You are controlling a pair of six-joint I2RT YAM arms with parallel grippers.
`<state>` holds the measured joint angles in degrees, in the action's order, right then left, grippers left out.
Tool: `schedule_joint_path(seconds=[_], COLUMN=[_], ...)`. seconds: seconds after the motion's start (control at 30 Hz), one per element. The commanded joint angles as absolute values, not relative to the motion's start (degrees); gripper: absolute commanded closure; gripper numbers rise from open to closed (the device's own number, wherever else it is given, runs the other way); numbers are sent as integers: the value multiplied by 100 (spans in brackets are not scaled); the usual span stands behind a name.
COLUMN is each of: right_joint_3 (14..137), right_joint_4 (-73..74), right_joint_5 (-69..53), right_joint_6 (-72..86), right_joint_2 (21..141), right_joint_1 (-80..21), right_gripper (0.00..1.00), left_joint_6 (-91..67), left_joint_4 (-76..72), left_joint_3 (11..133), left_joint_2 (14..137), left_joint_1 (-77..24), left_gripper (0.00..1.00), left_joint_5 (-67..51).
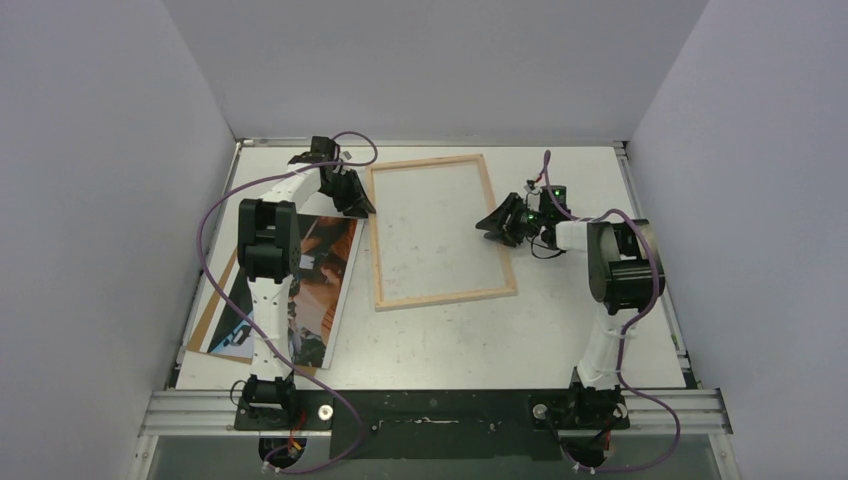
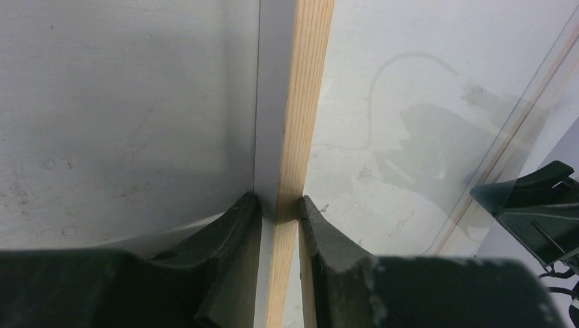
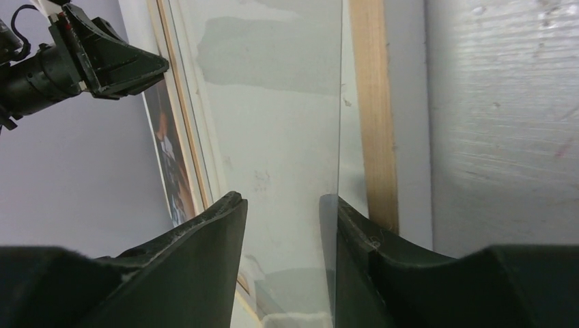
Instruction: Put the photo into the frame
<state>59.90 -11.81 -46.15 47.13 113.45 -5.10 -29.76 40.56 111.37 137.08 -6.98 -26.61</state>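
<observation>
Your left gripper (image 2: 278, 207) is clamping the frame (image 2: 308, 102). Both fingers (image 2: 235, 222) are pressing on one long side, with the pale wood and its white strip caught between the tips and running straight out ahead of them. The frame is lying back side up on the table (image 1: 560, 320).

Your right gripper (image 3: 287, 205) is sitting released over the opposite long side of the frame. Its fingers (image 3: 212, 236) are standing apart with nothing pinched. The clear pane (image 3: 273, 102) is showing in the gap between them and ahead of the tips. The pane's straight edge is running down to the inner face of one finger, and the wood is lying just outside that same finger. I can't tell whether that finger is touching the pane.

The photo (image 1: 322, 285) is lying flat outside the frame, picture side up. It's sitting behind and to the outer side of the left fingers, partly under your left arm, and well apart from the right fingers. One corner is sitting just beside the frame side you're clamping. The photo is resting on a brown backing board (image 1: 212, 315), which is sticking out past the photo's far side from the fingers.
</observation>
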Motion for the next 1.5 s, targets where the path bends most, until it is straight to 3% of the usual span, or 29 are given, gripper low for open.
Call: schedule_joint_path(seconds=[0.0, 0.1, 0.17, 0.4, 0.73, 0.93, 1.1, 1.3, 1.47], right_joint_3=[6214, 6276, 6287, 6153, 5759, 5813, 5935, 6091, 6324], right_joint_4=[-1236, -1178, -1290, -1861, -3438, -3584, -3279, -2912, -2880], right_joint_5=[-4786, -4703, -4670, -4581, -4911, -4870, -4847, -4934, -4957], right_joint_6=[4764, 4825, 4926, 5272, 6228, 6454, 6280, 5913, 5721], right_joint_2=[10997, 11079, 11160, 11093, 10781, 10474, 10221, 10069, 9940], right_joint_1=[-721, -788, -811, -824, -796, -817, -859, -1118, -1332], right_gripper=[54, 55, 61, 99, 100, 100, 100, 100, 100], left_joint_6=[-2926, -2942, -2944, -2998, -3413, -3488, -3546, -3617, -3641], left_joint_4=[4161, 4154, 4149, 4083, 3343, 2887, 2660, 2636, 2622], left_joint_3=[11109, 11114, 11113, 11108, 10819, 10604, 10469, 10584, 10614], left_joint_2=[14042, 14045, 14037, 13922, 13411, 13153, 13049, 13290, 13443], left_joint_1=[-713, -721, -720, -704, -369, -234, -162, -149, -145], left_gripper=[78, 78, 78, 76, 65, 58, 59, 68, 69], left_joint_5=[-2469, -2477, -2499, -2634, -3079, -3310, -3337, -3543, -3639])
